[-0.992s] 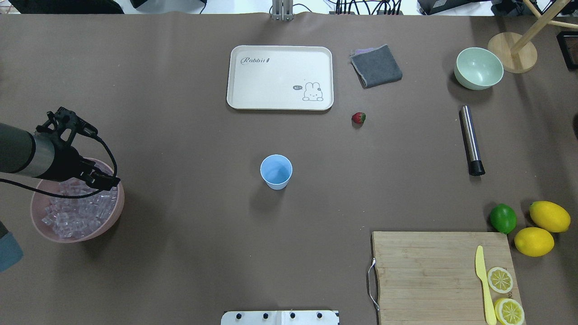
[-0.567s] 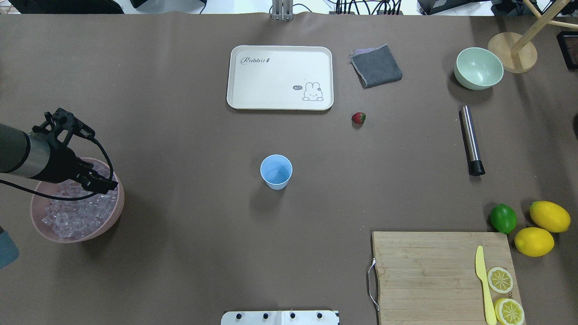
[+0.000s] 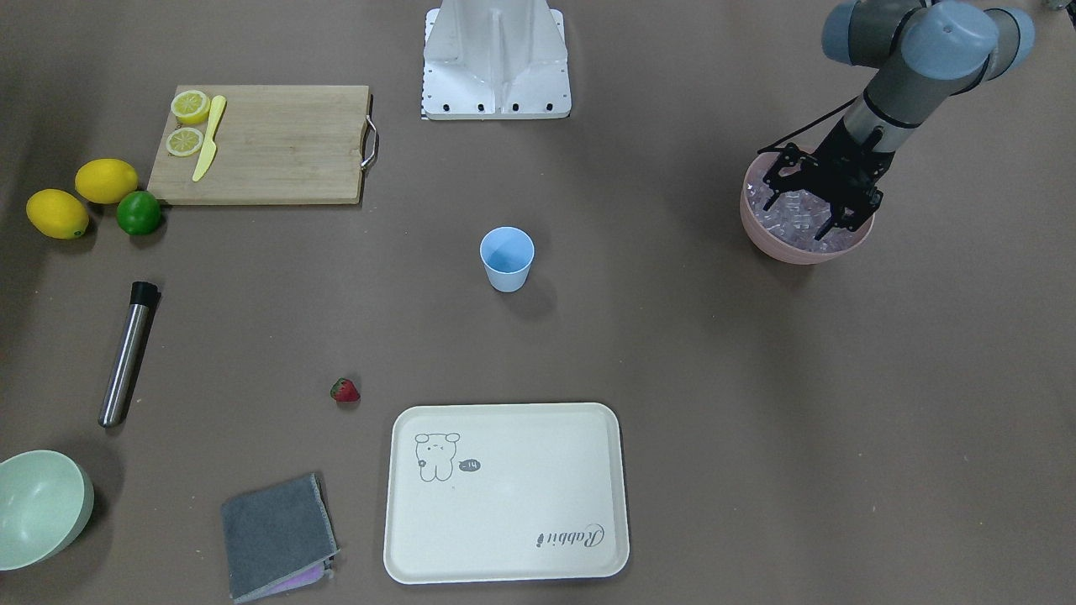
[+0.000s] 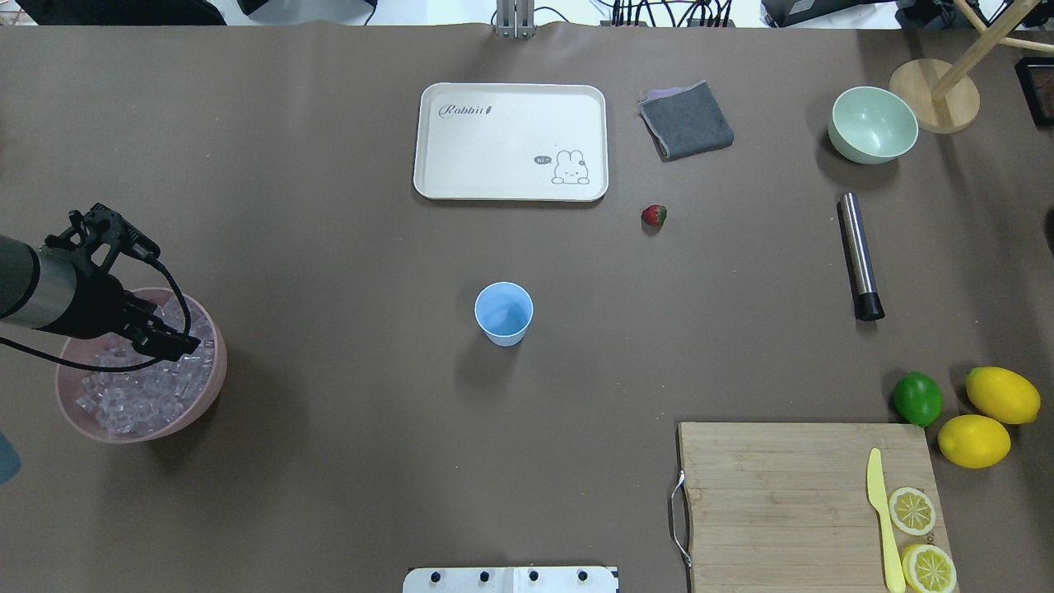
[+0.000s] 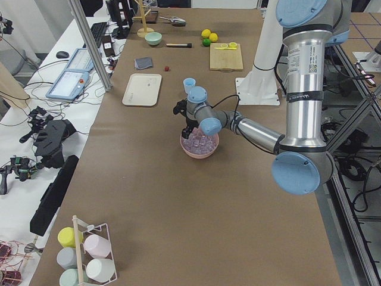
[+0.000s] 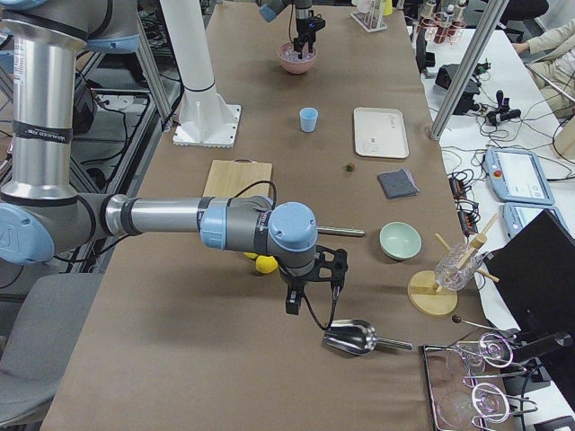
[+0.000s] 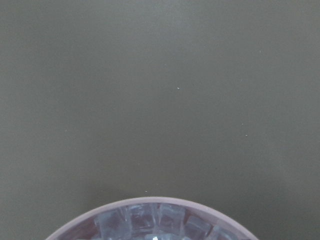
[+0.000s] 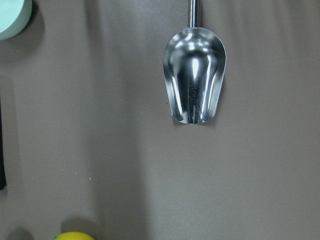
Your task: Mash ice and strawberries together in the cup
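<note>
So, the left gripper (image 3: 805, 208) hangs right over the pink bowl (image 4: 212, 380) at the left end of the tabletop (image 4: 329, 461). Its fingers are spread apart with nothing between them, tips pointing down at the ice (image 4: 132, 403) heaped in that bowl. Honestly can't tell if the tips touch the cubes or just hover above them. The left wrist camera only catches the bowl's rim and a few cubes at its bottom edge, plain brown tabletop beyond. The cup (image 4: 503, 313) stands upright around the middle of the tabletop, well apart from the bowl, and its inside shows only blue. The strawberry (image 4: 654, 216) lies on its side farther back and to the right of the cup, near the right front corner of the white tray (image 4: 510, 177), touching neither. The right gripper (image 6: 310, 301) is way off past the right end, poised above a metal scoop (image 8: 195, 85) that lies on the tabletop. It only shows in the side view, with its fingers wide apart. Over on the right there's a steel cylinder with a black tip (image 4: 859, 255), a pale green bowl (image 4: 873, 123) and a grey cloth (image 4: 686, 120). There's also a lime (image 4: 917, 398) beside two lemons (image 4: 1002, 394), plus a wooden cutting board (image 4: 782, 494) carrying a yellow knife (image 4: 881, 519) and lemon slices (image 4: 912, 511).
</note>
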### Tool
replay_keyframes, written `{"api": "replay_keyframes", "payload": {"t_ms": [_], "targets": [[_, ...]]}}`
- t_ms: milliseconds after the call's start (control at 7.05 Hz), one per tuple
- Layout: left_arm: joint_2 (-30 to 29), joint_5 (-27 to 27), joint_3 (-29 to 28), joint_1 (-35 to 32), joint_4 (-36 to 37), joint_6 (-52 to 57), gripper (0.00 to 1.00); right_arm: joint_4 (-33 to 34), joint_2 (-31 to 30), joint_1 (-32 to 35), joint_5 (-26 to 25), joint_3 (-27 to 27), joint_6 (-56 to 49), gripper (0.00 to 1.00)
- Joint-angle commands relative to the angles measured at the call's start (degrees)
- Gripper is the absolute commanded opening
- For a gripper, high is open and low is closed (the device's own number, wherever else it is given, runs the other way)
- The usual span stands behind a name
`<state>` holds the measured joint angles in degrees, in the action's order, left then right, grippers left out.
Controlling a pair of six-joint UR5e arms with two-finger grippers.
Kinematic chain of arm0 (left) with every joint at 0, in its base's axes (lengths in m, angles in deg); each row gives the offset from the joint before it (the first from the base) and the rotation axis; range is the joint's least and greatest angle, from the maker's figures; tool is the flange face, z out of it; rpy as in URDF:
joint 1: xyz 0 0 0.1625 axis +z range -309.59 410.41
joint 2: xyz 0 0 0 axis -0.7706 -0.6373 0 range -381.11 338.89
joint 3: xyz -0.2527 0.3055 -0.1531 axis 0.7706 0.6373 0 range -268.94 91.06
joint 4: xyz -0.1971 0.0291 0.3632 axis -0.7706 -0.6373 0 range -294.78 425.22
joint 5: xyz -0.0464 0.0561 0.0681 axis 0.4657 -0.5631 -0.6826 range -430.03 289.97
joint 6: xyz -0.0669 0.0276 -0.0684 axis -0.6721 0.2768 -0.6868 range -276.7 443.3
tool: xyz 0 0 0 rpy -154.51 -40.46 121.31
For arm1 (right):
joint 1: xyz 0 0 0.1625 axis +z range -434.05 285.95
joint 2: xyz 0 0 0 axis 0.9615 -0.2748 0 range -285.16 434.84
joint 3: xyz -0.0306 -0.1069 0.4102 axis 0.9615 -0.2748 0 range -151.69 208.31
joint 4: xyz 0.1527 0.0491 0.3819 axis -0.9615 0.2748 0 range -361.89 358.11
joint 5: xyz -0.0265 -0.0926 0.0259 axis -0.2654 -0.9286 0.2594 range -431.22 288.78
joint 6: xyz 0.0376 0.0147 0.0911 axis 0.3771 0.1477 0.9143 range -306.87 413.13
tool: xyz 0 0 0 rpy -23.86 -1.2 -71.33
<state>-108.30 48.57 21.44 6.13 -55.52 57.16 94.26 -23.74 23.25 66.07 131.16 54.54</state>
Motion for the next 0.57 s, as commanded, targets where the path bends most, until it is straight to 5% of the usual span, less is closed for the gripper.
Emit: {"api": "replay_keyframes", "payload": {"t_ms": [0, 425], "targets": [[-0.17, -0.30, -0.51, 0.24, -0.02, 0.13, 0.90, 0.00, -0.04, 0.00, 0.00, -0.19, 0.00, 1.00], [-1.31, -0.39, -1.73, 0.77, -0.02, 0.04, 0.90, 0.00, -0.21, 0.00, 0.00, -0.36, 0.00, 1.00]]}}
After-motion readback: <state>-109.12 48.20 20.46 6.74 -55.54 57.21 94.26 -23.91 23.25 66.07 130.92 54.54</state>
